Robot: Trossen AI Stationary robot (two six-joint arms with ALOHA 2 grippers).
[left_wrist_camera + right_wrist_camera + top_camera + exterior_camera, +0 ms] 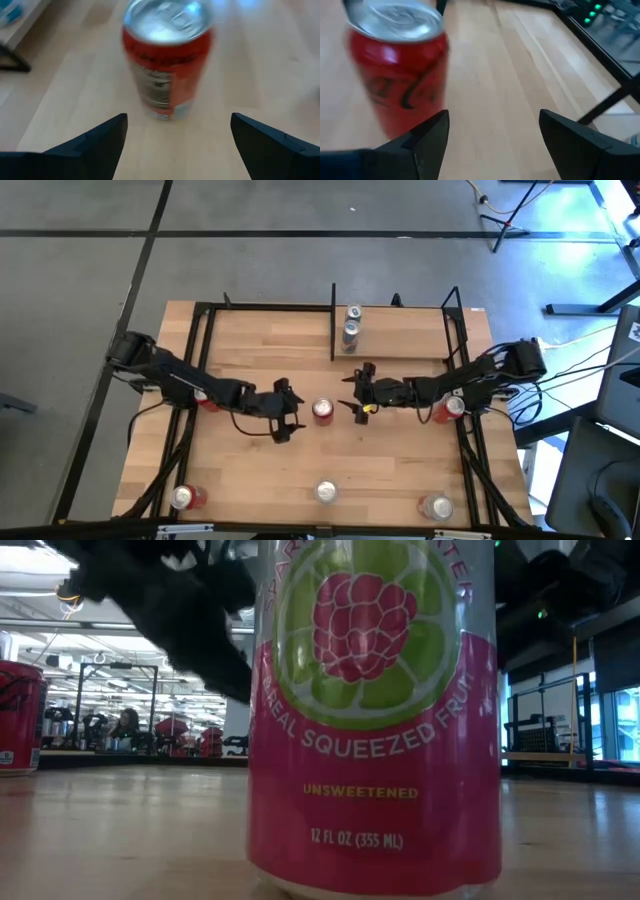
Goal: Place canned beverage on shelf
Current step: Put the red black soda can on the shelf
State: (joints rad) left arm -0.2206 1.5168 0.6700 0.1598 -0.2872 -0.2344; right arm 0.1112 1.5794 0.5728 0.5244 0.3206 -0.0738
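- High view: left gripper (284, 412) sits mid-table just left of a red can (322, 412); right gripper (360, 391) is just right of the same can. Can stands upright between them, touching neither.
- Left wrist view: red can (167, 62) upright on the wood ahead of the fingers (100, 142), which are spread wide with nothing between them. The high view can't show that gap clearly; this one does.
- Right wrist view: fingers (422, 142) also spread wide and empty; the red can (395, 75) with black script stands ahead and off to one side, not in the gap.
- Shelf (400, 335): light plank bay at the table's far edge, black uprights either side. Two cans (351, 325) stand at its left end by the upright. Only the high view shows it whole.
- High view shows the rest: three cans along the near edge at left (185, 498), centre (327, 492) and right (437, 506), plus a can under each arm, left side (205, 399) and right side (452, 407).
- Low view: filled by a pink can with a raspberry-lime label (375, 710), upright, close to the lens; print reads "unsweetened". Can't match it for sure to any can in the high view.
- Low view also catches a red can (20, 718) at the left edge, a dark arm (170, 600) overhead, and a person (127, 725) seated far off in the room.
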